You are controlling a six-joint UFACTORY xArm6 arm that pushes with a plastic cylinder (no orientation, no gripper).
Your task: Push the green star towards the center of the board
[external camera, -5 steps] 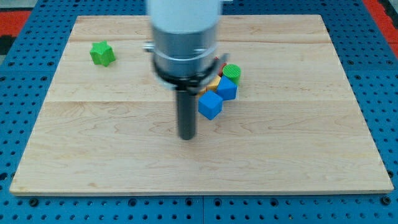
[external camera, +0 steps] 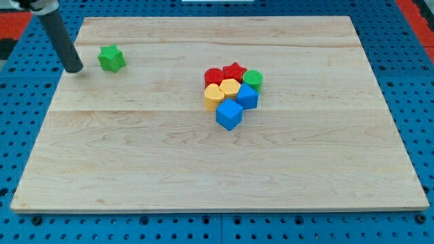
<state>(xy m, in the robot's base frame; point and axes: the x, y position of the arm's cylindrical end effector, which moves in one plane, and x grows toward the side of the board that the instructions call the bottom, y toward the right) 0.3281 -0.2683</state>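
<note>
The green star (external camera: 111, 58) lies on the wooden board (external camera: 217, 163) near the view's upper left corner. My tip (external camera: 73, 69) rests on the board just to the left of the star, a small gap apart from it. The dark rod rises from the tip toward the view's top left corner.
A tight cluster sits just right of the board's middle: a red block (external camera: 213, 76), a red star (external camera: 234, 71), a green cylinder (external camera: 253, 78), two yellow blocks (external camera: 229, 87) (external camera: 213, 96), and two blue blocks (external camera: 247, 97) (external camera: 229, 114). Blue pegboard surrounds the board.
My tip has moved from the board's middle, left of the cluster, to the upper left beside the green star. The arm no longer hides the cluster. No block has moved.
</note>
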